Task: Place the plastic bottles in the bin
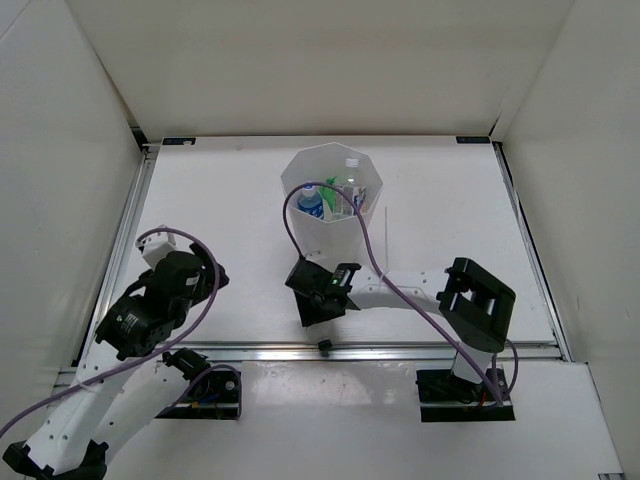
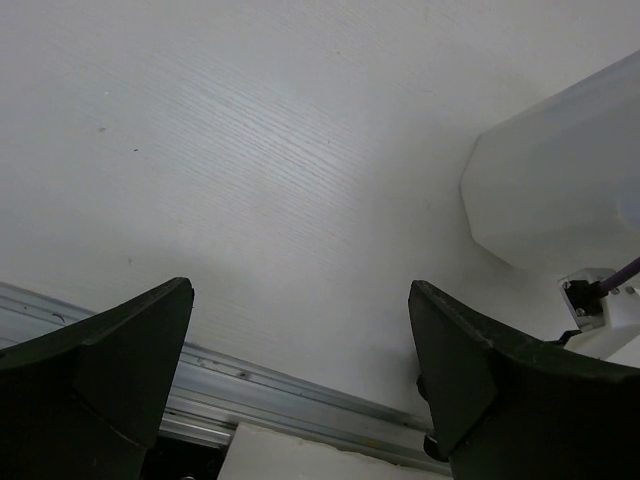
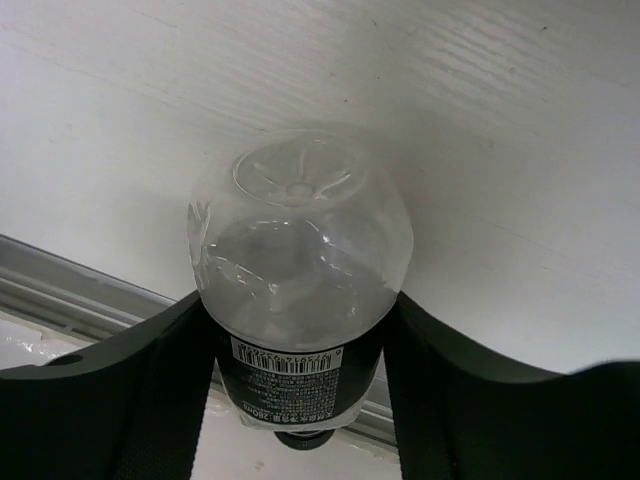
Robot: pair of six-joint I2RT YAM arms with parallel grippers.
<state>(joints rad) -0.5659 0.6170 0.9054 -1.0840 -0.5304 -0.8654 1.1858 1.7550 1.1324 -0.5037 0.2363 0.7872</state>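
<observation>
My right end effector (image 3: 300, 312) clamps a clear dark-labelled plastic bottle (image 3: 300, 230); the tall white translucent bin (image 1: 300, 160) stands just beyond

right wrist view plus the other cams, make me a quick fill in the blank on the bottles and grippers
1. The right gripper is shut on a clear ____ with a black label.
2. The left gripper is open and holds ____.
3. The bin already holds ____ bottles.
Missing words: bottle; nothing; three.
</observation>
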